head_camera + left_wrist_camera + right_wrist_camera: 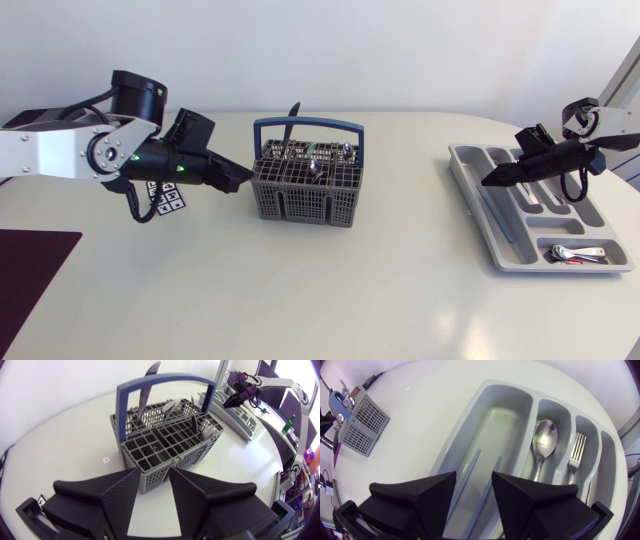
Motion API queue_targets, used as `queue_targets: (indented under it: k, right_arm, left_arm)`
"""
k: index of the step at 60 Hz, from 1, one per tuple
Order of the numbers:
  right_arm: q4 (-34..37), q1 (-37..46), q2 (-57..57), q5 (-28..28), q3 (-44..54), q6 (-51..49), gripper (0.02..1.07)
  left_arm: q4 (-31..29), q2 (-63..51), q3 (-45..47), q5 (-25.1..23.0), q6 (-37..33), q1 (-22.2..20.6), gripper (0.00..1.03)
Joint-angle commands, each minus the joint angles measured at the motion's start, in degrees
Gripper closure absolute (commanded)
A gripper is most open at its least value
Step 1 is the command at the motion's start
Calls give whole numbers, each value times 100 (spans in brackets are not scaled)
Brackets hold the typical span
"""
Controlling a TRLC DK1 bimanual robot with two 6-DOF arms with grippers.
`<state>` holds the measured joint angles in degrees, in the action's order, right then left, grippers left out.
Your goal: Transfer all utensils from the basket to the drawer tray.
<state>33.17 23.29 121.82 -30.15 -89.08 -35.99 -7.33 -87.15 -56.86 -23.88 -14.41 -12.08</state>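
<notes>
Left gripper (pixel 247 182) open, empty, tips just beside basket (pixel 300 207) at frame centre, apparently lined up for a pick. Utensils (pixel 316 162) upright in basket, some in drawer tray (pixel 466 160) at right; right gripper (pixel 489 181) open, empty, above it.

A pale, off-white table (pixel 330 290) with a rounded far edge fills the frame under soft, even light; a dark maroon mat (pixel 30 270) lies at lower left.
</notes>
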Motion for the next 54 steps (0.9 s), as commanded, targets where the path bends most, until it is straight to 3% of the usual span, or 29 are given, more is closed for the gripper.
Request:
queue_targets:
  k: [1,9,12,18,24,35,40,54]
  right_arm:
    - [-100,-44,-396,27,347,74,30]
    - [-170,-70,-783,27,734,4,30]
    - [-214,-114,-958,18,936,-22,30]
    - [-311,-211,-1275,-17,1349,-66,26]
    - [-452,-369,-1626,-17,1815,-93,25]
    - [-662,-668,-2171,-26,2509,-110,22]
    - [-733,-764,-2303,-35,2712,-110,21]
    - [-1032,-1019,-2479,-52,3142,-75,20]
  left_arm:
    - [92,419,210,164,-211,-199,60]
    - [364,911,509,903,-404,-893,60]
    - [434,999,632,1368,-571,-1350,60]
    - [707,964,791,2063,-694,-2088,60]
    - [971,691,808,2581,-765,-2537,60]
    - [1349,208,685,3144,-888,-2888,61]
    - [1454,-65,553,3407,-993,-3011,66]
    - [1559,-487,167,3741,-1037,-3213,70]
